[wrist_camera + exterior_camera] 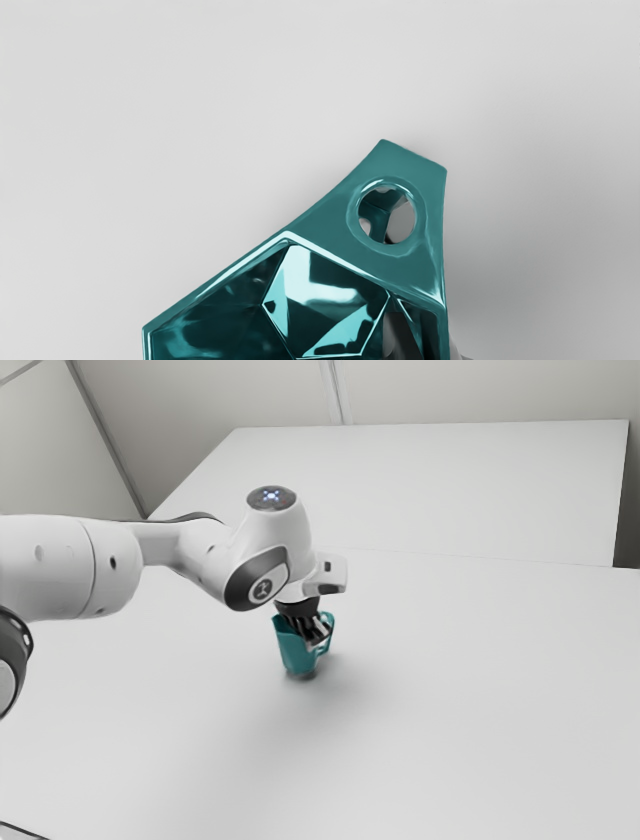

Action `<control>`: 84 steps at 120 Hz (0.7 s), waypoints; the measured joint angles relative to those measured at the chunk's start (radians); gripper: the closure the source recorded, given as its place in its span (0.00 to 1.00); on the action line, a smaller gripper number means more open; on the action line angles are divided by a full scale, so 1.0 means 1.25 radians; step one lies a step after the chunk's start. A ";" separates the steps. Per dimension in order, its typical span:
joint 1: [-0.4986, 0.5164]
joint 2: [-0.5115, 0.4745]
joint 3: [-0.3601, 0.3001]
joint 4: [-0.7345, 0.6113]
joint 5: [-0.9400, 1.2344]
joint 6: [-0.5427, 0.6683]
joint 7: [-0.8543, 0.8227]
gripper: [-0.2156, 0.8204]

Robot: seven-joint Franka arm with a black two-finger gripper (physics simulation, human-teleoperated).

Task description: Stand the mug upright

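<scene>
The mug (295, 654) is mouth-up at the desk (460, 700), so the righting looks nearly done, with the tool (317, 639) closed, 2 fingers (400, 340) pinching its wall near the handle (427, 200); settling the base and letting go probably remain.

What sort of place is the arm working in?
Probably a plain lab or test room, simulated: a white table, pale walls and a robot arm reaching down to a mug.
</scene>
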 joint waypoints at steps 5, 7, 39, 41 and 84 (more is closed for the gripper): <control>-0.002 0.002 0.000 0.000 0.010 0.014 -0.007 0.96; -0.003 0.003 0.000 0.000 0.014 0.020 -0.009 0.96; -0.003 0.028 0.010 0.000 0.002 0.101 -0.050 0.96; -0.003 0.028 0.010 0.000 0.001 0.104 -0.052 0.96; -0.003 -0.007 0.020 0.001 -0.005 0.109 -0.063 0.37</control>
